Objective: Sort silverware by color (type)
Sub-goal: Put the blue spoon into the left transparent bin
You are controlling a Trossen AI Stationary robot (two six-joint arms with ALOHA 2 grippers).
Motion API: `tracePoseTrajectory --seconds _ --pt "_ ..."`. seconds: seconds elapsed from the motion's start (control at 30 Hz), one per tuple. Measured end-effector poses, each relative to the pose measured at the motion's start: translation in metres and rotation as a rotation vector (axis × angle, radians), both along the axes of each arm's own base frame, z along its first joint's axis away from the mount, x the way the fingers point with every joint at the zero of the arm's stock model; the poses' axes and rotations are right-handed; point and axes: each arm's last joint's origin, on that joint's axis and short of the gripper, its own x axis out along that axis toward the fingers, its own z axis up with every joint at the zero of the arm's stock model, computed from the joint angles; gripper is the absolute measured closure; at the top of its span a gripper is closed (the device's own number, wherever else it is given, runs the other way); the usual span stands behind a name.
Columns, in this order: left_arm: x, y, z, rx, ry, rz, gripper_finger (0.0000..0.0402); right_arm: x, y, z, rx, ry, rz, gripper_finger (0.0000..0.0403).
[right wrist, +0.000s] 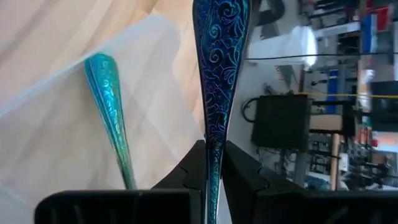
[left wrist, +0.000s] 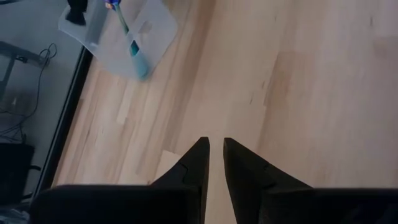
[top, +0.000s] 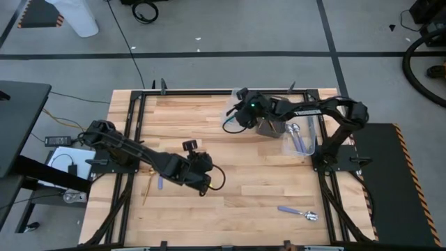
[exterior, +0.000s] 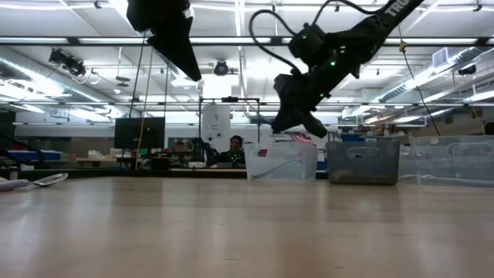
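Table centre as clock hub in the high view, 6 o'clock = near edge.

Near edge, about 5 o'clock: one purple-handled spoon (top: 298, 212) lies loose on the table (top: 244, 209), unsorted.

About 8 o'clock: a gold spoon (top: 148, 187) and a short purple piece (top: 159, 183) lie just beside the left arm, also loose.

Centre-left: left gripper (top: 202, 183) hangs above bare wood, fingers (left wrist: 198, 163) nearly together with a thin gap, nothing between them.

Far side, about 1 o'clock: right gripper (right wrist: 213, 163) is clamped on the handle of an iridescent spoon held over a clear tray (right wrist: 62, 137); a teal spoon (right wrist: 112, 112) already lies in that tray.

About 2 o'clock: another clear tray (top: 308, 146) holds bluish spoons (top: 298, 137), next to the dark bin (top: 268, 127).

Judgement: partly done. Some iridescent pieces are binned and one is about to drop. At least three loose items are left. I can't see any silver ones clearly.
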Motion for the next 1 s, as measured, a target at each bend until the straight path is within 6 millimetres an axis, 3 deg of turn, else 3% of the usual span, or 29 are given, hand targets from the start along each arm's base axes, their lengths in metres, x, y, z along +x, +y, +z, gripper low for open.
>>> tracePoseTrajectory --seconds 0.17,0.63,1.0 --pt "0.000 0.001 0.000 -0.006 -0.005 0.013 0.0347 0.013 -0.005 0.000 0.029 0.083 0.000 0.0361" --pt "0.001 0.002 0.000 -0.005 -0.004 0.017 0.0347 0.013 0.003 -0.007 0.081 0.199 0.011 0.0360" --pt "0.001 0.002 0.000 -0.010 -0.008 0.020 0.0347 0.014 0.003 -0.007 0.116 0.173 0.006 0.0313"
